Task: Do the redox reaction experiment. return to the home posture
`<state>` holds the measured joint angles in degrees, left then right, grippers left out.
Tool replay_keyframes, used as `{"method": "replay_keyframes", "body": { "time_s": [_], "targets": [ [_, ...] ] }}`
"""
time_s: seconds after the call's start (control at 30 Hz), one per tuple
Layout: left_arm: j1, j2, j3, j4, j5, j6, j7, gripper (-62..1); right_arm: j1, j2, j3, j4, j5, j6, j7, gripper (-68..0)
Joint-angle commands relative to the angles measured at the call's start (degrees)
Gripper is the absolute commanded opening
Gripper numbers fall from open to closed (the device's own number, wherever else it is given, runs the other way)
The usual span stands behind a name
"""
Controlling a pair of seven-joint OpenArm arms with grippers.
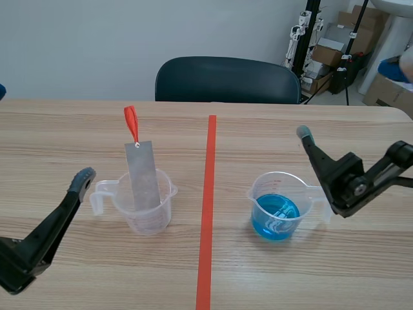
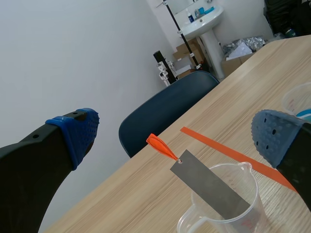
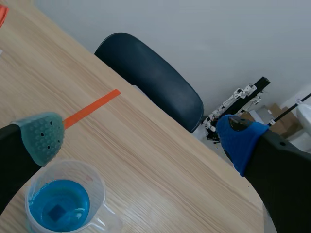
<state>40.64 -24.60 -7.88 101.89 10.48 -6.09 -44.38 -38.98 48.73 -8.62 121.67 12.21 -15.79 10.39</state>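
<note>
Noting the scene view first: left tool [image 1: 82,181] low at the frame's left, right tool [image 1: 303,134] raised at the right. The clear beaker [image 1: 147,213], left of the tape line [image 1: 208,213], holds the metal strip [image 1: 143,174]. The strip's long axis is near upright, red tag [image 1: 131,123] on top. The blue-liquid beaker [image 1: 276,210] stands right of the line, its handle side close by the right arm; contact unclear.

Left wrist view: fingers [image 2: 73,138] spread wide, pinching nothing; strip and beaker ahead, between them.

Right wrist view: fingers [image 3: 43,136] spread, empty; blue beaker under the grey-green pad.

Judgement: both beakers lie forward of their tools, so drawing back clears them. The right arm looks the tighter.
</note>
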Motion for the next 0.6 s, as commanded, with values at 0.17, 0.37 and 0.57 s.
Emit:
{"method": "replay_keyframes", "body": {
  "time_s": [0.17,0.37,0.57],
  "targets": [
    [0.11,0.13,0.15,0.94,3.41,0.13,-0.79,1.4,0.70,-0.04,0.68,3.37,0.22,-1.40,-2.51,-0.4],
    [0.15,0.15,0.15,0.94,3.76,0.33,-0.76,1.4,0.70,-1.16,0.68,4.37,0.20,-1.36,-2.51,-0.4],
    [0.15,0.15,0.15,0.94,3.76,0.35,-0.74,1.4,0.70,-1.44,0.68,5.55,0.20,-0.87,-2.34,-0.4]
  ]
}}
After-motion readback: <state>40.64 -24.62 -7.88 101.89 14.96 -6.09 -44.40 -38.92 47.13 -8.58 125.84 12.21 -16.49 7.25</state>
